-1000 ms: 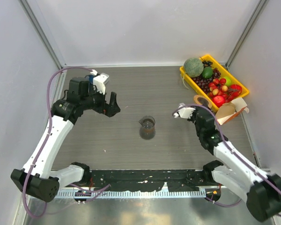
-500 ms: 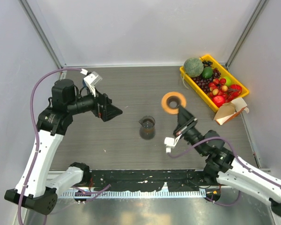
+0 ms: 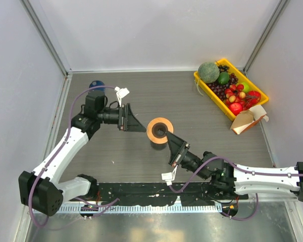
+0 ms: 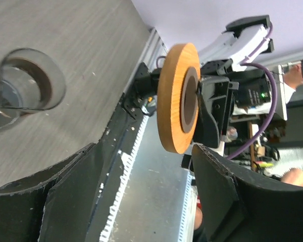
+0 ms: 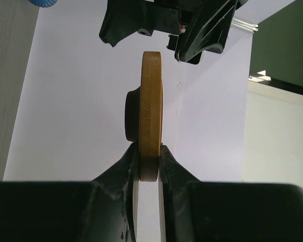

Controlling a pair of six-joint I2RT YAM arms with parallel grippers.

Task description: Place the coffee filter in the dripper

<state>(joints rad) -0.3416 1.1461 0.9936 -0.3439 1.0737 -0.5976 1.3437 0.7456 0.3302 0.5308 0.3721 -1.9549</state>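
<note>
Ring (image 3: 160, 130): brought from the right to centre, over glass (image 4: 21, 83), clamped edgewise in right pincer (image 5: 149, 159). Left pincer (image 3: 137, 122): swung in, spread, empty. Dripper (image 3: 96, 84) untouched; task proper likely under way.

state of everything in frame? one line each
orange ring: in the air, pinched at rim
right gripper: shut on orange ring
left gripper: open, empty
glass beaker: upright on table
coffee filter: beside yellow tray, untouched
dripper: on table, partly hidden

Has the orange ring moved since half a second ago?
Yes: the orange ring went left, away from the yellow tray, gripped in the right end effector.
</note>
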